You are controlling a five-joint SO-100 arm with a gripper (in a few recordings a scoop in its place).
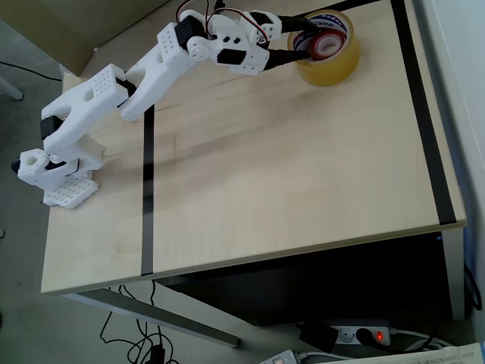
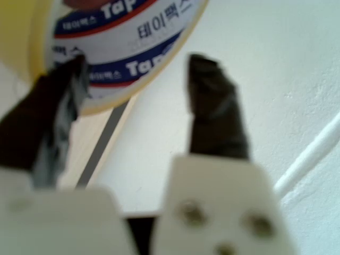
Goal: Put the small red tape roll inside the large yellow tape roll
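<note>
Release comes next, we judge: the small red tape roll [image 1: 324, 42] already sits within the large yellow tape roll [image 1: 333, 64] at the desk [image 1: 288, 167] far corner, so our end effector [image 2: 141, 79], fingers parted, should lift straight up without nudging either ring.

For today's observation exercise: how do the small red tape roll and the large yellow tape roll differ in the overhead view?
The small red tape roll is opaque bright red; the large yellow tape roll is translucent amber. The red roll is much narrower across and sits within the yellow roll's opening, which rings it. Both are ring-shaped rolls at the table's far edge.
</note>
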